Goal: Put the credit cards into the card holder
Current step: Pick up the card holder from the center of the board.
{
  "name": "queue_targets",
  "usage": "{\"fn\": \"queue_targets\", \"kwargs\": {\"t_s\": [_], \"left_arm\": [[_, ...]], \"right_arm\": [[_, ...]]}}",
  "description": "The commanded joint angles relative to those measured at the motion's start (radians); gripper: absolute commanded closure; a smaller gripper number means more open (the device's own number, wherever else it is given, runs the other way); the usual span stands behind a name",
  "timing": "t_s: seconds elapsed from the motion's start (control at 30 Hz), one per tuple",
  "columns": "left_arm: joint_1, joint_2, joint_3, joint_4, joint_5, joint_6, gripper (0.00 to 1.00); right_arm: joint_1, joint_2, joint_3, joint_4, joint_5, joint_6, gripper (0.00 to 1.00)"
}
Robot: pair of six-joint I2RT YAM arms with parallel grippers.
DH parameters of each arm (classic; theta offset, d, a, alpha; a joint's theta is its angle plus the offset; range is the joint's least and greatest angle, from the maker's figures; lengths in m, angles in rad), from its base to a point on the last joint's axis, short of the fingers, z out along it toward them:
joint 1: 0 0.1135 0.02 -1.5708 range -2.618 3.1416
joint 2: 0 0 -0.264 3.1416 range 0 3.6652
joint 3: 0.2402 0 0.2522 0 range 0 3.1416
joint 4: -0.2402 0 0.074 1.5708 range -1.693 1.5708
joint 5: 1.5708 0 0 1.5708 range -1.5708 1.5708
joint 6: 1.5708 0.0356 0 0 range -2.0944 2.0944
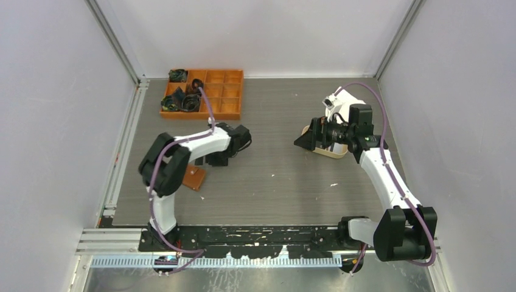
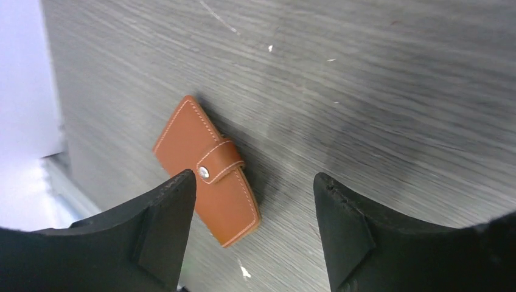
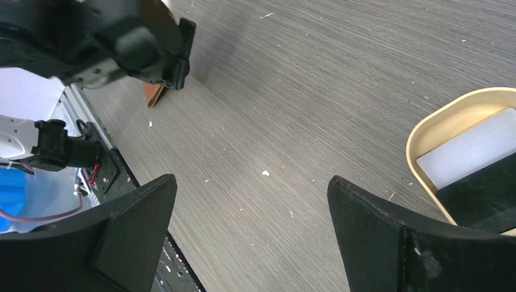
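Hovering left gripper [image 2: 254,179], fingers spread and empty, over closed card holder [image 2: 207,173] toward near left corner of table [image 1: 274,182], needing strap [image 2: 222,159] unsnapped first; holding right gripper [image 3: 251,180] wide and empty beside credit cards [image 3: 468,149] in tray [image 3: 471,100].

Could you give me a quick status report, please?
Left gripper open, right gripper open, both empty. Card holder shut on table. Pale card in tray. Nothing blocking.

A lab test cell: plain white walls [image 1: 261,30], aluminium rails [image 1: 123,146].
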Motion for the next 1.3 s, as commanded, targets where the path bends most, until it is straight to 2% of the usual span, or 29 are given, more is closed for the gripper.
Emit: {"fn": "queue_targets", "kwargs": {"t_s": [0.0, 0.1, 0.2, 0.27, 0.5, 0.53, 0.63, 0.67, 0.77, 0.87, 0.93, 1.03, 1.17, 1.27], "left_arm": [[-0.029, 0.123, 0.082, -0.297, -0.164, -0.073, 0.29], [-0.038, 0.115, 0.053, -0.247, -0.135, -0.054, 0.34], [-0.038, 0.069, -0.007, -0.152, -0.057, -0.016, 0.51], [-0.038, 0.044, -0.046, -0.097, 0.003, 0.002, 0.57], [-0.048, 0.001, -0.155, -0.036, 0.070, -0.046, 0.57], [-0.050, -0.010, -0.168, -0.026, 0.076, -0.049, 0.62], [-0.052, -0.056, -0.200, 0.004, 0.088, -0.048, 0.93], [-0.053, -0.076, -0.207, 0.010, 0.088, -0.042, 0.97], [-0.081, -0.167, -0.207, 0.008, 0.083, -0.012, 1.00], [-0.204, -0.306, -0.194, 0.037, 0.060, 0.045, 1.00], [-0.326, -0.421, -0.215, 0.156, 0.093, 0.156, 1.00], [-0.464, -0.609, -0.308, 0.453, 0.206, 0.367, 1.00], [-0.528, -0.782, -0.513, 0.897, 0.350, 0.548, 1.00], [-0.532, -0.853, -0.645, 1.105, 0.392, 0.655, 1.00]], "right_arm": [[0.003, -0.002, 0.031, 0.014, 0.004, -0.022, 0.00], [0.004, -0.002, 0.031, 0.013, 0.005, -0.023, 0.01], [0.004, -0.002, 0.031, 0.013, 0.008, -0.025, 0.01], [0.004, -0.001, 0.031, 0.013, 0.008, -0.025, 0.01], [0.004, 0.004, 0.031, 0.012, 0.009, -0.028, 0.01], [0.003, 0.005, 0.031, 0.011, 0.008, -0.028, 0.01], [0.004, 0.010, 0.031, 0.009, 0.009, -0.029, 0.01], [0.004, 0.009, 0.031, 0.009, 0.010, -0.030, 0.01], [0.003, 0.003, 0.027, 0.010, 0.006, -0.031, 0.01], [0.004, -0.004, 0.014, 0.032, -0.053, -0.025, 0.01], [0.008, -0.015, -0.007, 0.075, -0.103, 0.000, 0.01], [0.020, -0.029, -0.068, 0.198, -0.173, 0.088, 0.01], [0.041, -0.026, -0.167, 0.507, -0.182, 0.392, 0.01], [0.067, -0.004, -0.179, 0.538, -0.100, 0.498, 0.01]]}}
